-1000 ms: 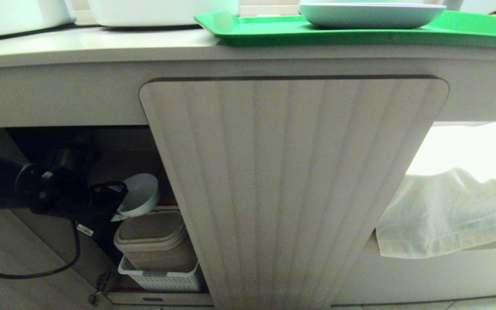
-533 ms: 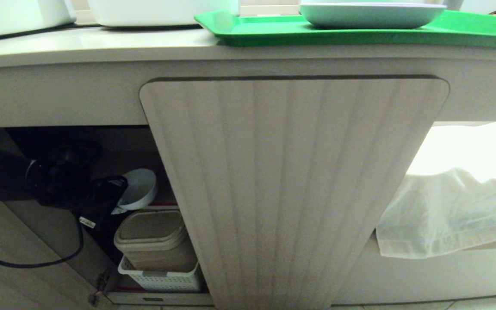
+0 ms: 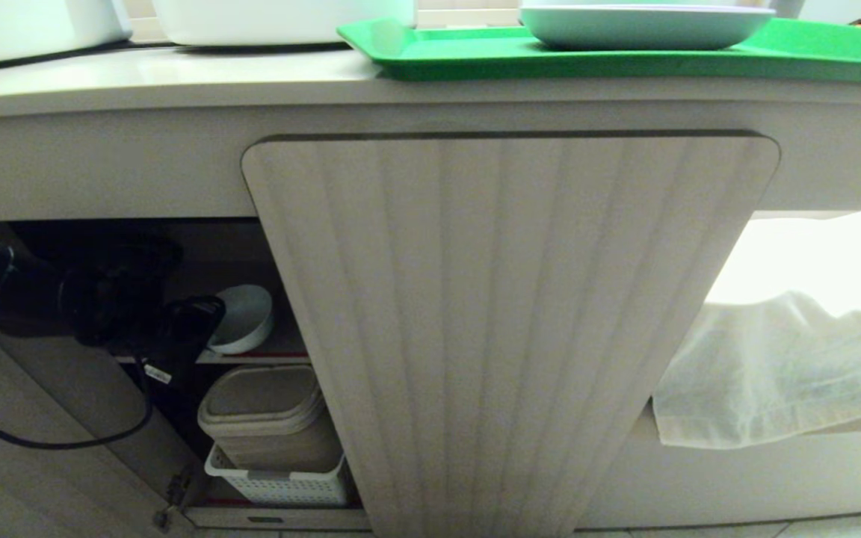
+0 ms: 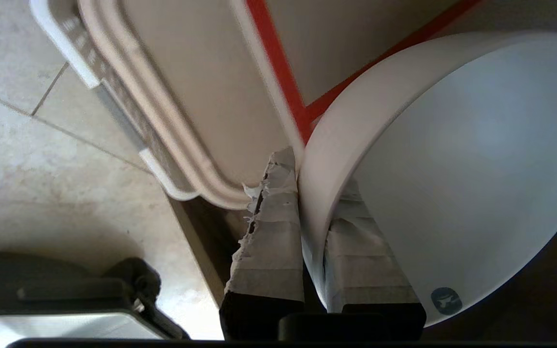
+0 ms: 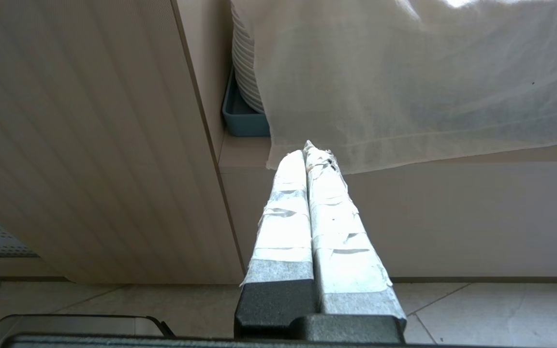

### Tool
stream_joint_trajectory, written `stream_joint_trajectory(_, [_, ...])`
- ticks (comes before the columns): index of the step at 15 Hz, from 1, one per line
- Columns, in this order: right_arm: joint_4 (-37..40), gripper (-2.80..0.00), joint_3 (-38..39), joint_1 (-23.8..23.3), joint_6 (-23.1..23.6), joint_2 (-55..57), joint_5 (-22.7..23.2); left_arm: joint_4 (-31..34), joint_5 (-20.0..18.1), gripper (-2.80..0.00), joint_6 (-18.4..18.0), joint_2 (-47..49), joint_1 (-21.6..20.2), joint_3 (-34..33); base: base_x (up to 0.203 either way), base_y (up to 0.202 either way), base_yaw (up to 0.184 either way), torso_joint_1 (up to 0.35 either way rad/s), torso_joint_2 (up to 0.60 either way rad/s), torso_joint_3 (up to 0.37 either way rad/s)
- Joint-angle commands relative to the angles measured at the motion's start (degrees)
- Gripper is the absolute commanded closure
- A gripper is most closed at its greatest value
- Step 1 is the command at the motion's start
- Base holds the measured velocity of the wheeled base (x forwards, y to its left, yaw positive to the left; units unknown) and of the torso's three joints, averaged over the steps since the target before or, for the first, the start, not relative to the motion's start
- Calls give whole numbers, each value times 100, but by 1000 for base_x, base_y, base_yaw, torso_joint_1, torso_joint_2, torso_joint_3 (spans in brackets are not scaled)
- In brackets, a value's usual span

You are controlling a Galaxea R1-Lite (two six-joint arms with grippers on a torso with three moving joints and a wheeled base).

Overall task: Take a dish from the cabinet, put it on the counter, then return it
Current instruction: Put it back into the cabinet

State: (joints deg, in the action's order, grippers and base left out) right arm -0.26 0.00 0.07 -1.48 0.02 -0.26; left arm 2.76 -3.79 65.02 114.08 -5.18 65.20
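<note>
My head view is bright on the counter point(image 3: 176, 75), dark inside the cabinet point(image 3: 199, 254); the cloth point(image 3: 782, 366) glares white. The edges bend, and the bowl point(image 4: 452, 169) is soft near my wrist.

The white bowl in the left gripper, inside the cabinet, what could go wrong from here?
1. The left gripper pinches only the white bowl's rim, one taped finger inside, one outside; the glossy bowl could slip or swing.
2. The bowl hangs tilted above the lidded beige bin; a drop would likely hit its lid.
3. The bowl sits at the red-taped shelf edge, close to the fluted door; either could catch it.
</note>
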Motion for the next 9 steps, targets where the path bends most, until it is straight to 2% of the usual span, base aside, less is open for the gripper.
stream_joint_trajectory(1, [-1,0,0,1,-1,6,-1,5,1,0,37,71,0,134,0,0,0,0,0,0])
stream_joint_trajectory(5, [-1,0,0,1,-1,6,-1,31,43,0,-14,195,0,239,0,0,0,0,0,0])
stream_joint_trajectory(9, [-1,0,0,1,-1,6,-1,31,89,0,-252,290,0,343,0,0,0,0,0,0])
